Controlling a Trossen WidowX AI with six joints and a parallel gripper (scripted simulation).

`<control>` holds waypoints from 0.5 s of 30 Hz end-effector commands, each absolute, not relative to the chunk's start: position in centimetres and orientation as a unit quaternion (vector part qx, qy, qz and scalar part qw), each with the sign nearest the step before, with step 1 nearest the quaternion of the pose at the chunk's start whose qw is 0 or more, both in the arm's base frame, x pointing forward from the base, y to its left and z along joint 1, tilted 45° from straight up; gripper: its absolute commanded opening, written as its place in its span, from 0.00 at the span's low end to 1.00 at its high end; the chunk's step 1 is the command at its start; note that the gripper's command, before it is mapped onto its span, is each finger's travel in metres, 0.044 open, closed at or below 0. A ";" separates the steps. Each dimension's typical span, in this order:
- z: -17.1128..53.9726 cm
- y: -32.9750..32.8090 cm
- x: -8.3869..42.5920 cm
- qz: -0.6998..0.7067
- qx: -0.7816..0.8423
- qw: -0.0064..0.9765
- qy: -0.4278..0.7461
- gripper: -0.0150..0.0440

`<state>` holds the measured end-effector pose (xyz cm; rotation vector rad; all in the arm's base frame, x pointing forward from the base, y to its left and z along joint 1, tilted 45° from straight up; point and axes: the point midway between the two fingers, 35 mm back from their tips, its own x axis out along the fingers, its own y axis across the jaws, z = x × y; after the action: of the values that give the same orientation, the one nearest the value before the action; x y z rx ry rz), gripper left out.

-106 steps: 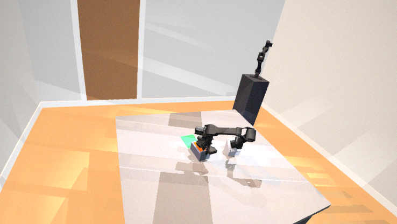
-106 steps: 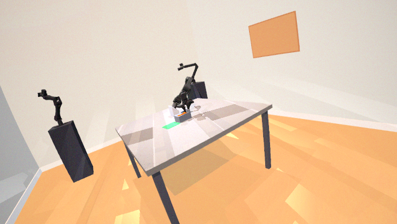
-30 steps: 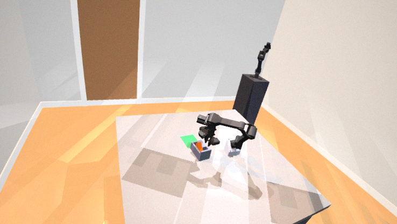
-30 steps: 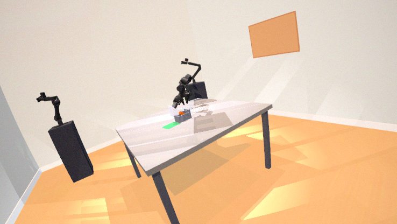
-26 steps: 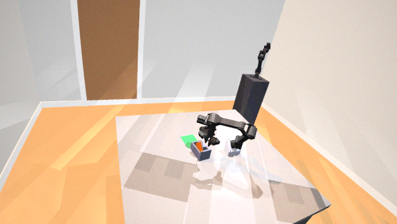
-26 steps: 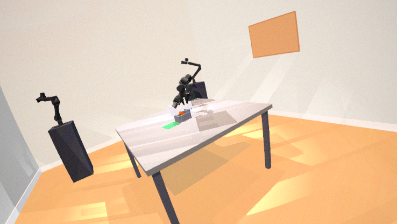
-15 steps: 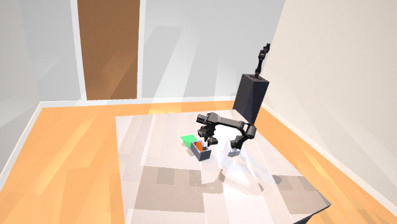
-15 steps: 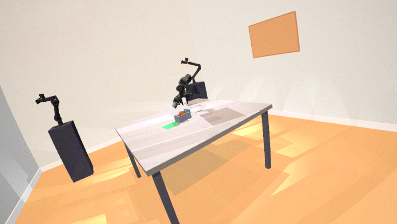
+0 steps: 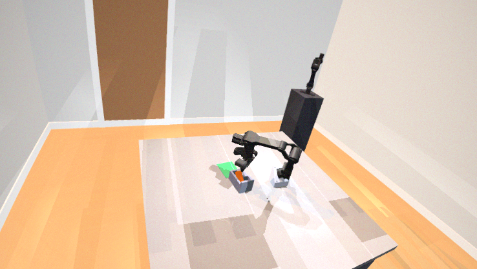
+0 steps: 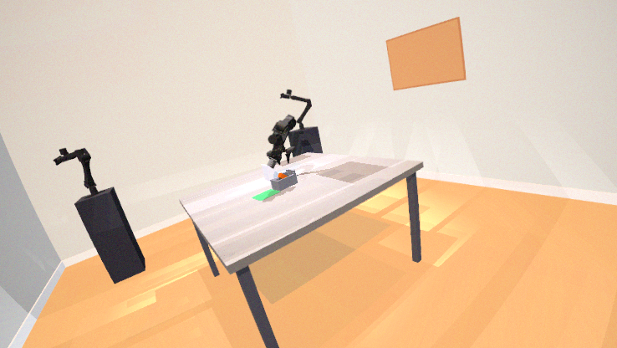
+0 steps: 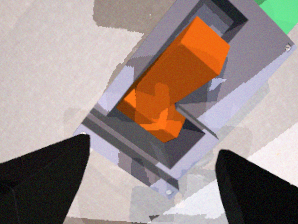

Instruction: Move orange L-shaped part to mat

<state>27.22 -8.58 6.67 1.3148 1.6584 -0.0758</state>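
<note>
The orange L-shaped part (image 9: 239, 176) (image 10: 282, 176) (image 11: 175, 67) is tilted in the pocket of the grey tray (image 9: 235, 183) (image 10: 284, 183) (image 11: 250, 50). In the wrist view its straight end is raised toward the upper right, and its L-shaped end is low in the pocket at the near end. My gripper (image 10: 283, 162) (image 11: 154, 152) is open and empty above the tray, its fingers wide apart on either side of the tray's near end. The green mat (image 9: 224, 166) (image 10: 264, 195) (image 11: 284, 14) lies flat beside the tray's far end, with nothing on it.
A pale box (image 9: 281, 183) stands by the arm's base on the table (image 9: 200, 196) (image 10: 259, 233). Another arm (image 9: 312, 75) stands on a dark pedestal (image 9: 300, 116) behind the table. In the exterior view a further arm (image 10: 88, 171) stands on a pedestal (image 10: 108, 235) at the left.
</note>
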 end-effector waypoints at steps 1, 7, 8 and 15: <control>4.6 -11.1 28.0 -0.223 0.652 0.328 0.646 0.73; 4.6 -11.1 28.0 -0.223 0.652 0.328 0.646 0.73; 4.6 -11.1 28.0 -0.223 0.652 0.328 0.646 0.73; 4.4 -10.9 28.0 -0.223 0.652 0.328 0.646 0.73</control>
<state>27.88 -10.79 4.70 1.6989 1.6953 -0.5592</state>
